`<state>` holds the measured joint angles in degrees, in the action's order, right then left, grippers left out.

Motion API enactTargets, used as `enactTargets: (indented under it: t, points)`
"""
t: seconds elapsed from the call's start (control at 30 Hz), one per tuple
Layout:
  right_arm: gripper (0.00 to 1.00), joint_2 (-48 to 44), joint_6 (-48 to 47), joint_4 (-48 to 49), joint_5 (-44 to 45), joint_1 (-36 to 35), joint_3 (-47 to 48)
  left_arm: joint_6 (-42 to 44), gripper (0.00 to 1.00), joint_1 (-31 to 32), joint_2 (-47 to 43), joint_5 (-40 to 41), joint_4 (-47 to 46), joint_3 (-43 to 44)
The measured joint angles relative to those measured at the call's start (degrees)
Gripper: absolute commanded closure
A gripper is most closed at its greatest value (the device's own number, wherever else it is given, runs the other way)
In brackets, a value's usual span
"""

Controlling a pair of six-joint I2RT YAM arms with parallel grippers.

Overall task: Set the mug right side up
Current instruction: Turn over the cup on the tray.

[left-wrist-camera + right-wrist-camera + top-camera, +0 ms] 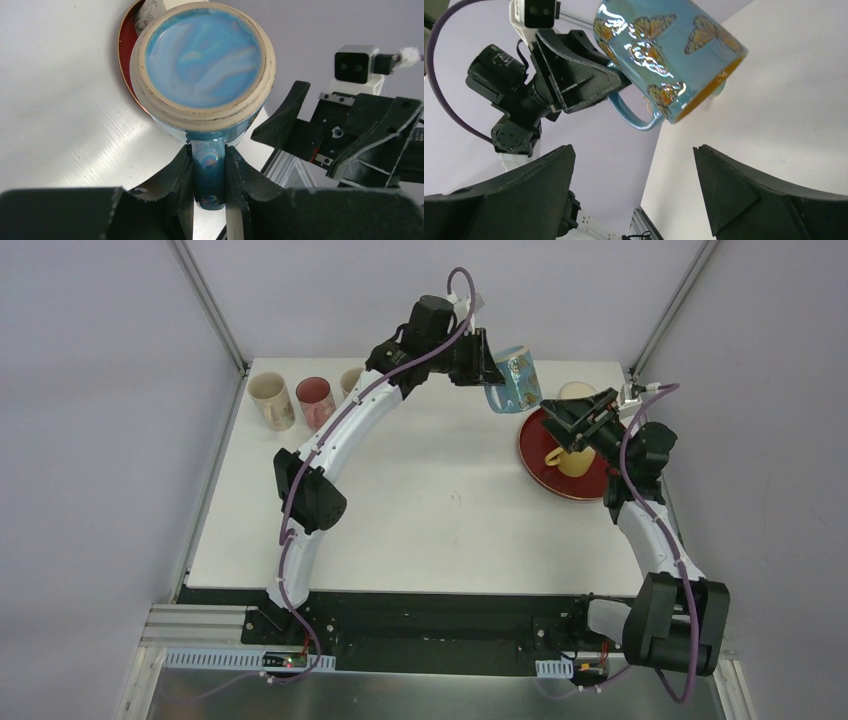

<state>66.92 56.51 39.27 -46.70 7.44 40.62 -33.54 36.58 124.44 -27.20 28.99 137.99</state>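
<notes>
At upper centre the left gripper (pixel 492 368) clamps the handle (pixel 209 172) of the blue butterfly-printed ceramic mug (pixel 516 380), lifted yet tilted mouth-down (right gripper (pixel 578 418) gapes empty); righting and placing remain.

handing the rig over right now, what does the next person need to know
Left gripper: shut on the handle of the blue butterfly mug, held in the air near the red plate.
Right gripper: open, empty, facing the mug.
Done: mug is lifted and tilted, its mouth not facing up yet.
Left: finish the turn, set it down upright, release.
</notes>
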Motion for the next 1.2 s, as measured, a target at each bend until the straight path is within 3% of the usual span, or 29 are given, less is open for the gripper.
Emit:
enactTargets:
  t: [0.27, 0.37, 0.67, 0.9, 1.2]
  points:
    - [0.01, 6.0, 2.8, 4.3, 0.8, -6.6, -1.0, -2.5, 1.0, -2.9, 0.1, -0.8, -3.0, 0.1]
    - [0.05, 10.2, 5.2, 8.0, 0.9, -8.8, -0.9, -3.0, 1.0, -3.3, 0.4, 0.2, -3.0, 0.9]
    - [0.11, 24.8, 16.9, 26.6, 4.6, -12.1, 1.2, -4.9, 1.0, -3.6, 5.1, 1.2, -3.4, 4.6]
    - [0.12, 31.0, 25.2, 38.4, 9.2, -14.8, 4.5, -6.5, 1.0, -3.6, 9.5, 1.1, -3.5, 5.7]
    - [0.13, 36.5, 30.1, 42.2, 14.1, -19.1, 5.6, -7.9, 1.0, -3.7, 11.4, 0.3, -4.2, 7.4]
